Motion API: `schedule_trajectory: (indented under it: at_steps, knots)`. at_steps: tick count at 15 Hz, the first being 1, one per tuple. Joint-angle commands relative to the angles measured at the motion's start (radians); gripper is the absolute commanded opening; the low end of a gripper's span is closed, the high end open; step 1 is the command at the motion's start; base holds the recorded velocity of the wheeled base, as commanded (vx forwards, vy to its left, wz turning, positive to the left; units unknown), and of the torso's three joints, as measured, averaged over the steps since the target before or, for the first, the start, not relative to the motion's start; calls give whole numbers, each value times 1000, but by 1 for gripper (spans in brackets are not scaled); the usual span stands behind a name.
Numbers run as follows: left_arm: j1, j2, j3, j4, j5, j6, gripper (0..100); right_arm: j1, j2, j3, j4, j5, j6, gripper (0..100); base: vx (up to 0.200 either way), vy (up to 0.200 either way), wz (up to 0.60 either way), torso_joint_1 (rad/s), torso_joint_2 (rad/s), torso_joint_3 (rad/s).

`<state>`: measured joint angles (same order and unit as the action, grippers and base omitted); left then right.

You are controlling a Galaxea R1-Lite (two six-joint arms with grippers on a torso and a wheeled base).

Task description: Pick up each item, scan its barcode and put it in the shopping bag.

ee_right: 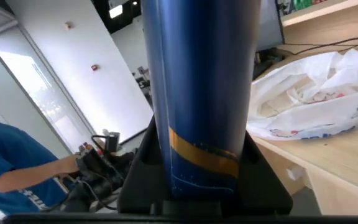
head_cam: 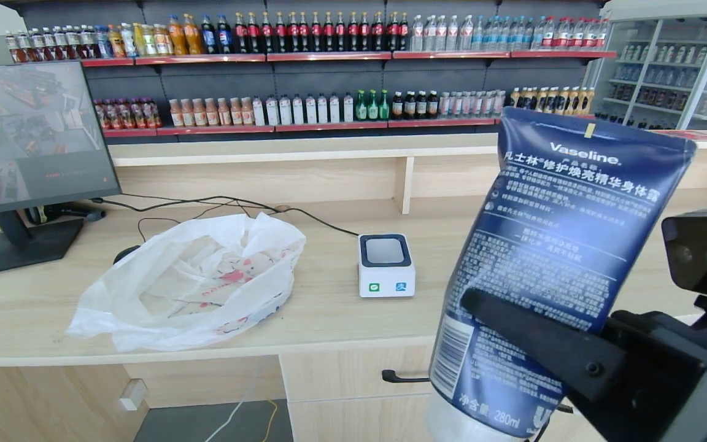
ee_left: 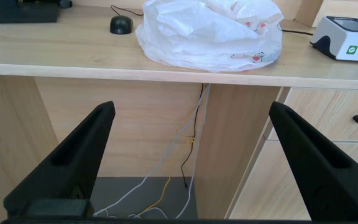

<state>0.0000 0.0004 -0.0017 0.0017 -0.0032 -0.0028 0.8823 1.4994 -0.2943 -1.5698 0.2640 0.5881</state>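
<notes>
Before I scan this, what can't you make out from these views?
Contents of shopping bag: head view, crumpled plastic hides them.
Lower end of blue tube: head view, cut off by bottom edge, crossed by right gripper.
Part of scanner: left wrist view, cut off by the picture's edge.

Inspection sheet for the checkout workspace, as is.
Surface: light wooden counter.
Job's things: blue plastic lotion tube, held aloft; white plastic shopping bag open on counter; white square barcode scanner right of it.
Clutter: black mouse behind bag; dark monitor at left.
Grippers: left tool open, empty, below counter edge; right tool shut on tube.
Cables: black cable from scanner passing behind bag; wires hanging under counter.
Surroundings: red shelves of bottles.
</notes>
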Motion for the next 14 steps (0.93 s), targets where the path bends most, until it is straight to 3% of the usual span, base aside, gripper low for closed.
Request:
schedule_trajectory:
  at_steps: [1, 4, 5, 8, 9, 11, 14]
  knots:
    - [0, 0, 0, 0, 0, 0, 100, -56, 71, 73, -1, -5, -157, 0, 0, 0, 0, 0, 0, 0]
    - [0, 0, 0, 0, 0, 0, 100, -171, 133, 81, -1, -48, -378, 0, 0, 0, 0, 0, 0, 0]
    - [0, 0, 0, 0, 0, 0, 100, -204, 140, 67, -1, -124, -450, 0, 0, 0, 0, 0, 0, 0]
    - [0, 0, 0, 0, 0, 0, 100, -221, 160, -51, -1, -384, -468, 0, 0, 0, 0, 0, 0, 0]
    - [2, 0, 0, 0, 0, 0, 100, -230, 174, -121, 25, -424, -468, 0, 0, 0, 0, 0, 0, 0]
    - [0, 0, 0, 0, 0, 0, 100, -237, 179, -164, 74, -428, -473, 0, 0, 0, 0, 0, 0, 0]
    - [0, 0, 0, 0, 0, 0, 100, -246, 182, -155, 51, -328, -524, 0, 0, 0, 0, 0, 0, 0]
